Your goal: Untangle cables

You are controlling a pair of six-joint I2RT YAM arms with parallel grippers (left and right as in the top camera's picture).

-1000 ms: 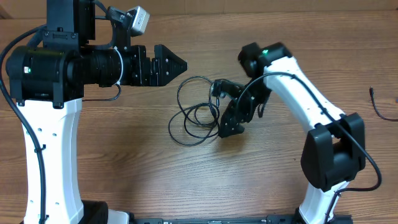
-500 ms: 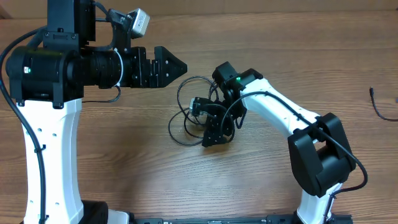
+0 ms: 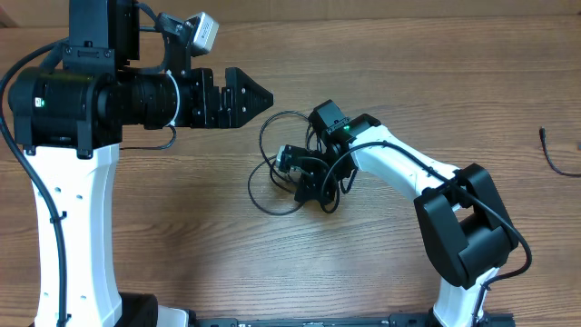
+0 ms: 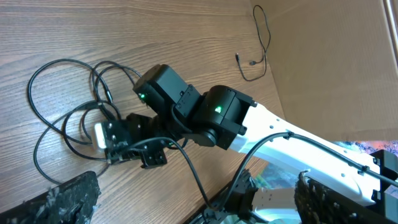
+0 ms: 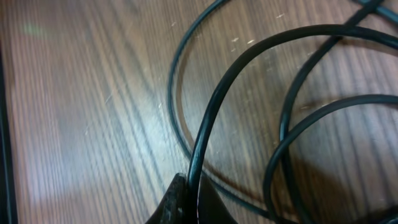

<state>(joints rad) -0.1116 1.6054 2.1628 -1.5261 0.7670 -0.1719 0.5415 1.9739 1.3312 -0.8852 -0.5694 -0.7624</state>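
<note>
The cables [image 3: 277, 163] lie as thin black loops in a small tangle on the wooden table, between my two arms. My right gripper [image 3: 313, 193] is down on the tangle's right side. In the right wrist view its fingertips [image 5: 180, 202] are pinched on one black cable strand [image 5: 211, 124], with other loops lying flat beside it. My left gripper [image 3: 261, 94] hovers above and to the left of the tangle, open and holding nothing. The left wrist view shows the cables [image 4: 65, 118] on the left, under the right arm's wrist [image 4: 193, 115], with my left gripper [image 4: 205, 208] spread wide.
A separate thin black cord [image 3: 552, 153] lies at the table's far right edge, also seen as the cord [image 4: 258, 43] in the left wrist view. The right arm's white links [image 3: 408, 173] stretch across the right half of the table.
My right arm has swung left and down onto the tangle, and its jaws have gone from open to shut on a cable strand. The left arm has not moved.
</note>
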